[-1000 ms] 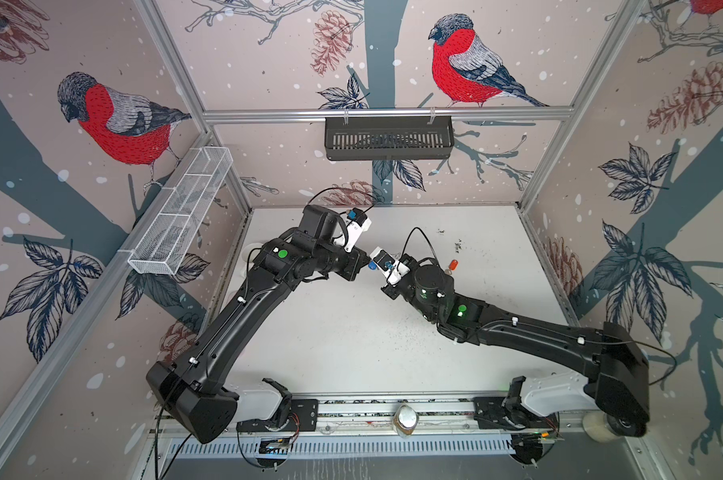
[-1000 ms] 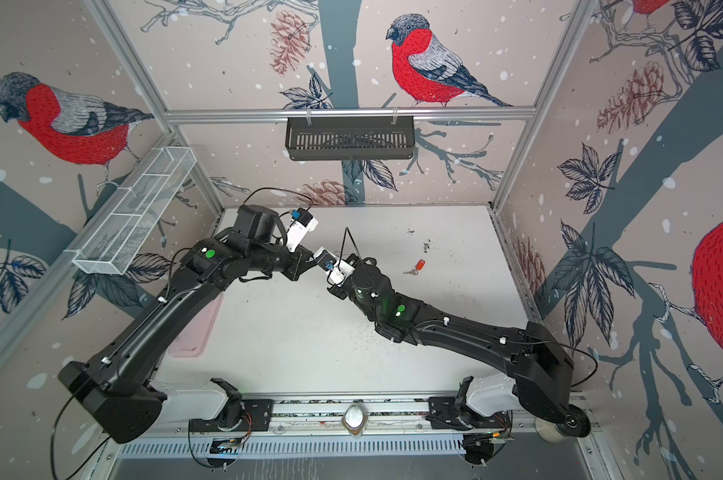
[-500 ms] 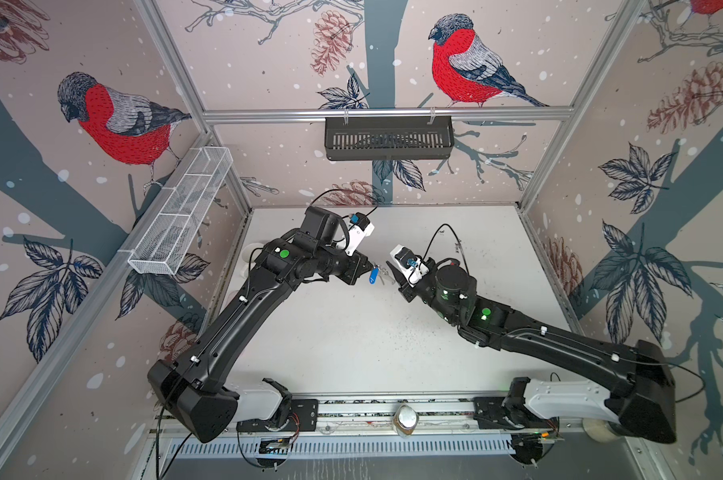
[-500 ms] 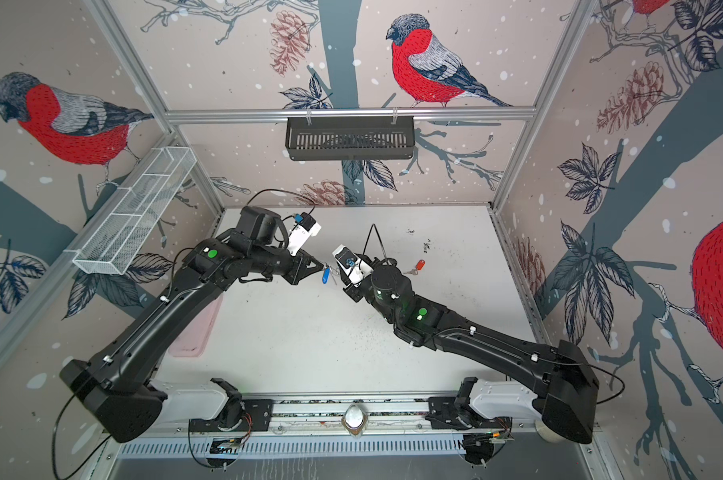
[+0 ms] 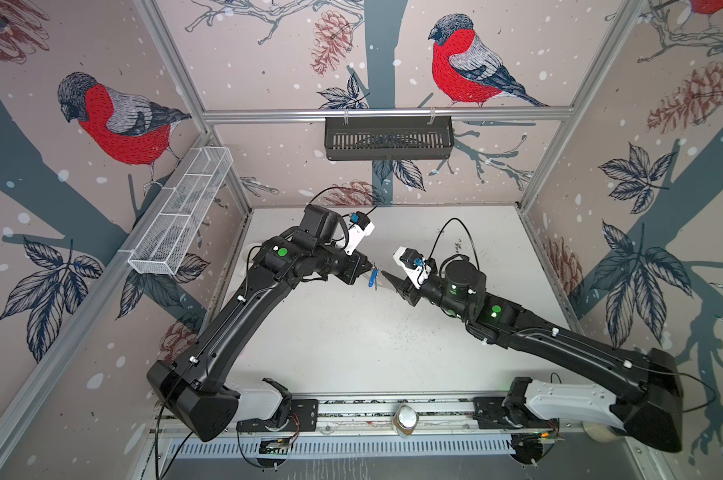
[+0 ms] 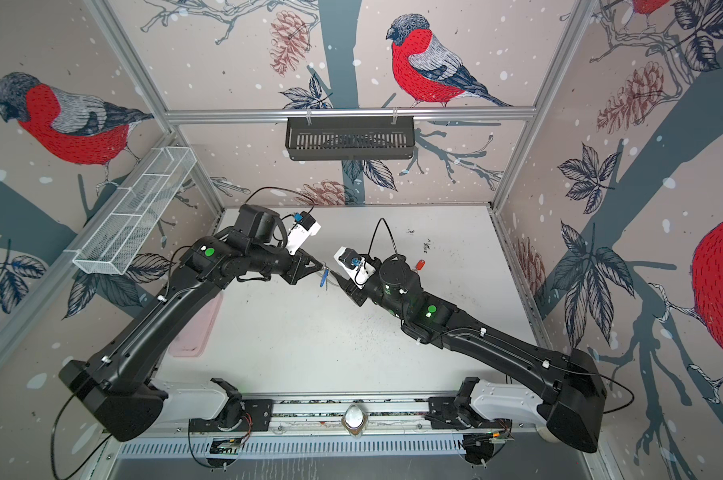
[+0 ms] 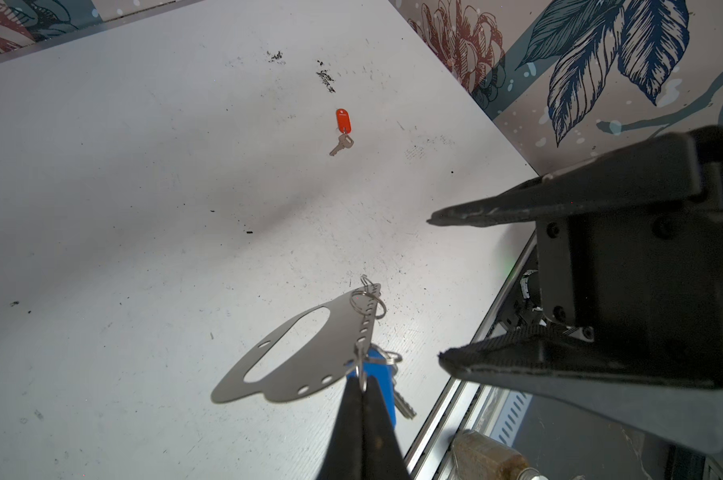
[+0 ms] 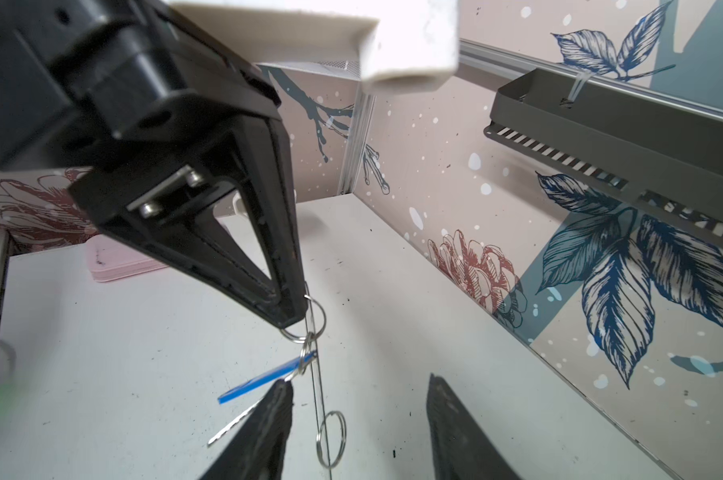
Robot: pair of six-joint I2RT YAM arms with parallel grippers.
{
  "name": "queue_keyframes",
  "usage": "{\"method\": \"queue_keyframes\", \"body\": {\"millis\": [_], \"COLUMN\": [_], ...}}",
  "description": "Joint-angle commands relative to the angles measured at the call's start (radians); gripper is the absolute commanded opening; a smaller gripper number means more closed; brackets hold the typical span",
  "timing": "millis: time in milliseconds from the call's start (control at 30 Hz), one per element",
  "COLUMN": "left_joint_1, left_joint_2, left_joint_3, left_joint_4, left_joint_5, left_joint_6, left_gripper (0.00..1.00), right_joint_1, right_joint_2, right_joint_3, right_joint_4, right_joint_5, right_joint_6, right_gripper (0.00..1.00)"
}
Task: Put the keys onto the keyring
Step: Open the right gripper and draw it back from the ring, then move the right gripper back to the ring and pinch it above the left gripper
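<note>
My left gripper (image 7: 362, 384) is shut on a silver loop at the edge of the keyring (image 7: 301, 357), a flat grey plate with a long slot, held in the air above the table. A key with a blue tag (image 7: 378, 386) hangs from that loop; both top views show the blue tag (image 5: 373, 277) (image 6: 323, 278). A second key with a red tag (image 7: 343, 122) lies alone on the table; a top view shows this red tag (image 6: 420, 264) behind my right arm. My right gripper (image 8: 357, 382) is open, just beside the edge-on keyring (image 8: 316, 386), holding nothing.
A pink pad (image 6: 193, 332) lies at the table's left edge under my left arm. A white wire basket (image 5: 177, 224) hangs on the left wall and a dark slotted basket (image 5: 389, 137) on the back wall. A jar (image 5: 405, 419) stands at the front rail.
My right gripper has opened and drawn back to the right, away from my left gripper. The blue-tagged key now hangs from the keyring alone. My left arm has barely moved.
</note>
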Motion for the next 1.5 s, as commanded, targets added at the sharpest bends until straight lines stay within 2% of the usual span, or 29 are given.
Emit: {"method": "queue_keyframes", "body": {"millis": [0,67,167,367,533,767,867,1200,1467], "left_joint_1": [0.0,0.0,0.0,-0.006,-0.006,-0.012,-0.02,-0.097,-0.118], "left_joint_2": [0.001,0.0,-0.008,-0.046,-0.043,0.05,0.079,0.11,0.115], "left_joint_3": [0.004,-0.001,-0.012,-0.047,-0.05,0.05,0.09,0.137,0.147], "left_joint_4": [-0.013,-0.013,-0.01,0.039,0.086,-0.021,-0.054,-0.089,-0.094], "left_joint_5": [0.003,0.022,0.032,-0.04,-0.07,-0.007,-0.012,-0.026,-0.035], "left_joint_6": [0.022,0.036,0.056,0.115,0.211,0.388,0.42,0.451,0.449], "left_gripper": [0.0,0.0,0.0,0.0,0.0,0.0,0.0,0.0,0.0], "right_joint_1": [-0.001,-0.014,-0.071,-0.191,-0.237,-0.258,-0.272,-0.314,-0.324], "right_joint_2": [0.022,0.038,0.044,0.025,0.017,0.022,0.033,0.057,0.058], "right_joint_3": [0.018,0.035,0.054,0.086,0.1,0.095,0.097,0.115,0.114], "right_joint_4": [0.013,0.007,-0.009,-0.087,-0.135,-0.143,-0.135,-0.134,-0.164], "right_joint_5": [-0.029,-0.054,-0.171,-0.437,-0.572,-0.637,-0.677,-0.745,-0.798], "right_joint_6": [0.023,0.017,0.024,0.007,-0.041,-0.103,-0.119,-0.141,-0.153], "right_gripper": [0.55,0.53,0.45,0.46,0.47,0.45,0.43,0.33,0.27]}}
